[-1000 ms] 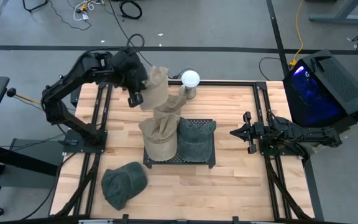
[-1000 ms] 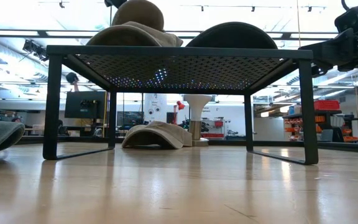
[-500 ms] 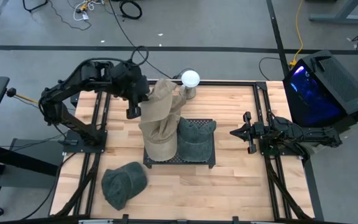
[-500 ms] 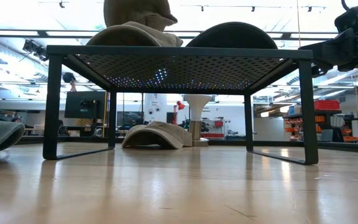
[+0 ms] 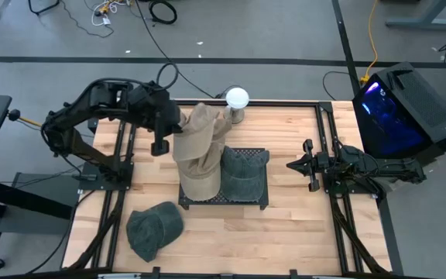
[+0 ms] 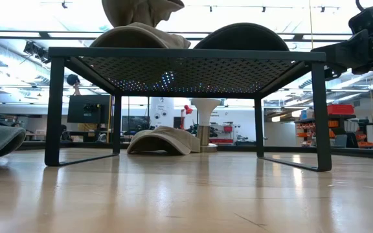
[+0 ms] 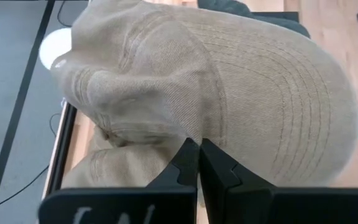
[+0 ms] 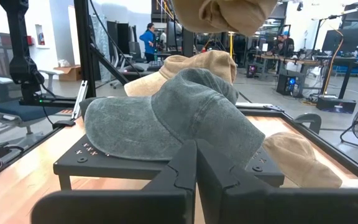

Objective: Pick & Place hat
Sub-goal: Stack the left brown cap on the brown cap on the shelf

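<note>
The left gripper is pinched tight on a tan cap, holding it above another tan cap on the left of the black mesh stand. The soft twill sags and folds; its stitched brim looks the firmest hold. The right gripper waits pressed together, right of the stand.

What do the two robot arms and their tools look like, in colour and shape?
Both arms are black, built of jointed segments, with black cables running along them. The left tool has two flat, angular black fingers. The right tool looks the same.
</note>
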`<action>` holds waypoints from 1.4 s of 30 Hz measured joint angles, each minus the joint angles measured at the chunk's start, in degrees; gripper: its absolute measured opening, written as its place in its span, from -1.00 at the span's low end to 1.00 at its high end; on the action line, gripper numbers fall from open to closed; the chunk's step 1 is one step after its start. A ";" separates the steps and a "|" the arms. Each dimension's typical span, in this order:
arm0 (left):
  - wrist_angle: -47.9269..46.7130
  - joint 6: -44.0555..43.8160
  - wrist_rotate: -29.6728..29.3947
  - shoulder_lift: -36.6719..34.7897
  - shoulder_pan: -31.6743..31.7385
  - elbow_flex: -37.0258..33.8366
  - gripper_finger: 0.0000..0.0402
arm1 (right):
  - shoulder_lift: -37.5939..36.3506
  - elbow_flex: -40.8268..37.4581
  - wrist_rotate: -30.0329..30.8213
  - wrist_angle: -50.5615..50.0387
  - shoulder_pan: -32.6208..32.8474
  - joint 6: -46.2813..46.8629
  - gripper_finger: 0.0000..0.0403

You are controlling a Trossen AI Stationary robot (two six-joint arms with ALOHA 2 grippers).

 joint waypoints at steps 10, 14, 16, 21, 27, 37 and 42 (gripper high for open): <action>-2.12 -2.03 0.05 0.25 -3.34 0.00 -0.98 | 0.00 0.00 -0.02 0.00 0.00 0.00 -0.93; -3.04 -3.19 0.03 0.95 -4.29 -0.09 -0.98 | 0.00 0.01 -0.02 0.00 0.00 0.00 -0.93; -3.04 -4.23 0.03 1.34 -4.76 -0.11 -0.98 | 0.00 0.01 -0.02 0.00 0.00 0.00 -0.93; -3.83 -4.62 0.02 3.05 -5.59 -0.11 -0.98 | 0.00 0.00 0.00 0.00 -0.02 0.00 -0.93; -4.69 -5.72 0.00 5.06 -7.21 -0.09 -0.98 | 0.00 0.00 -0.02 0.07 -0.01 -0.01 -0.93; -6.54 -9.47 -0.69 8.19 -7.98 -0.11 -0.98 | 0.00 0.00 -0.04 0.09 -0.01 0.00 -0.93; -7.04 -10.48 -0.87 8.86 -8.54 -0.04 -0.98 | 0.00 0.00 -0.04 0.09 0.00 0.00 -0.93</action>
